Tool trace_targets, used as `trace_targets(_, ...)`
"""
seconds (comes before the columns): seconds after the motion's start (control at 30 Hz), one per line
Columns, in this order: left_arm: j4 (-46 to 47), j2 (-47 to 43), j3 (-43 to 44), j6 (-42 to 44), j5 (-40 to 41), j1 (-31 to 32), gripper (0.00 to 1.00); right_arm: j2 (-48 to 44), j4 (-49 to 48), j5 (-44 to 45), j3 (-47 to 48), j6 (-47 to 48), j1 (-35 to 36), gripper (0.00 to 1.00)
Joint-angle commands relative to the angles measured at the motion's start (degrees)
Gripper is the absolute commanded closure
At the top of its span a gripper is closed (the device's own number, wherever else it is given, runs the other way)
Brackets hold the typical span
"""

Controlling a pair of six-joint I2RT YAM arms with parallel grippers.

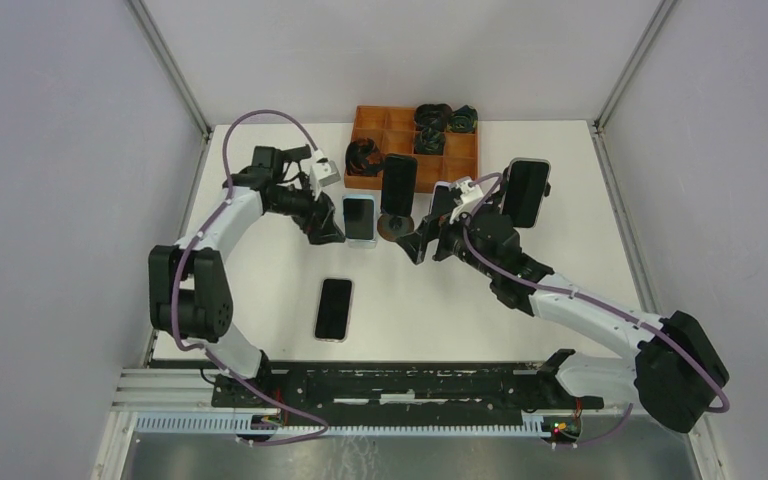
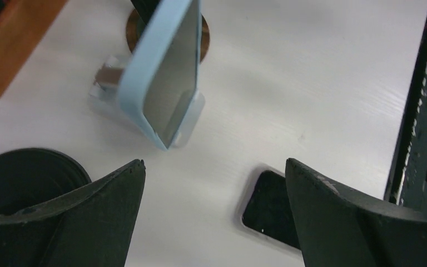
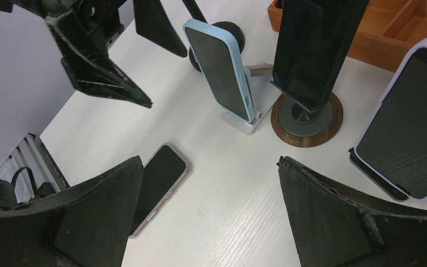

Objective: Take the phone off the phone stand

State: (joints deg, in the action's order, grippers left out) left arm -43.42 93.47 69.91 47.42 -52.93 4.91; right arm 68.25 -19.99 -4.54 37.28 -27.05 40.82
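Three phones stand propped close together on the bench, and both end effectors are spread wide and empty: the left end effector hangs just beside the blue-cased phone leaning in its small pale stand, the right end effector near the black phone on a round wooden base. A finger closing on the blue-cased phone could drag or tip its light stand, or knock the black phone just beside it. A white-cased phone propped to the right, a flat phone and the orange tray crowd the area, and the arms could collide.
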Motion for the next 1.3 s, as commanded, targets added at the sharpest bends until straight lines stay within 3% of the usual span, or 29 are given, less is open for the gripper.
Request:
trace_targets(0.0,16.0,3.0,2.3,-15.4,4.3,1.0,0.0,-2.5,-1.4,-0.5,0.2,1.0,0.0,0.02)
trace_targets(0.4,18.2,13.3,7.8,-10.9,-0.3,2.2,0.01,-3.4,-3.3,-3.5,-0.1,0.6,0.0,0.02)
trace_targets(0.73,12.0,15.3,9.9,-2.4,-3.1,3.2,0.36,-2.9,-5.3,-6.1,-1.0,0.0,0.1,0.05)
trace_targets(0.87,9.3,14.6,9.8,-0.7,-3.4,3.3,0.45,-2.9,-5.8,-6.8,-1.2,-0.1,0.1,0.08)
trace_targets(1.0,6.9,12.5,9.0,0.8,-3.1,3.3,0.66,-2.5,-6.3,-7.4,-1.4,-0.4,0.1,0.12)
trace_targets(1.27,4.2,8.1,7.2,1.6,-0.4,3.3,0.93,-1.1,-7.0,-8.7,-1.6,-0.4,0.2,0.18)
